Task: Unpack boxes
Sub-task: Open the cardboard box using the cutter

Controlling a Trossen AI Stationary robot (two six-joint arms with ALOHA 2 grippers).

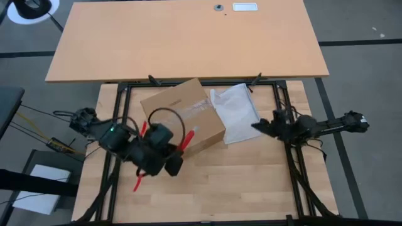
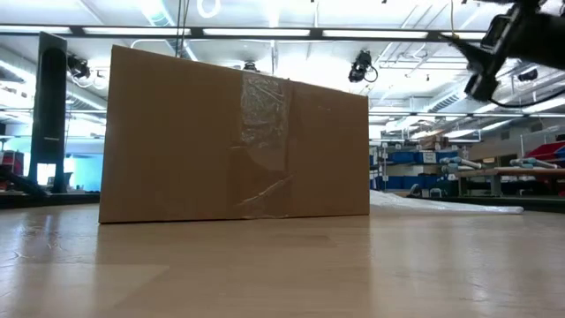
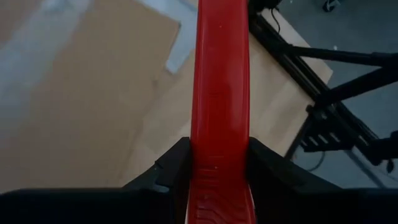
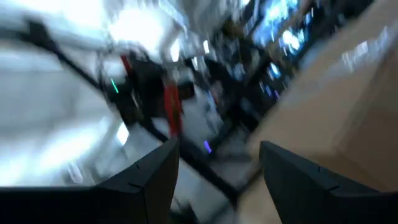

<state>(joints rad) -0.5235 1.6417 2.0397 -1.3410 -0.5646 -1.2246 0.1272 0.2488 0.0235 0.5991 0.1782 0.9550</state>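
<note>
High view shows the carton point(image 1: 182, 116) mid-surface, still taped. Left gripper point(image 1: 179, 145) has its fingers clamped on a red tool point(image 3: 219, 124); right gripper point(image 1: 259, 127) fingers open, empty. Cardboard's probably stiff, light; grab flap edges.

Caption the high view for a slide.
Left gripper holds a red tool at the taped box; right gripper waits open beside the plastic bag.

The box point(image 1: 182, 116) sits on the table point(image 1: 251, 182). The bag point(image 1: 235, 113) lies right of the box, touching it. The left pincer point(image 1: 179, 150) is at the box's near edge.
</note>
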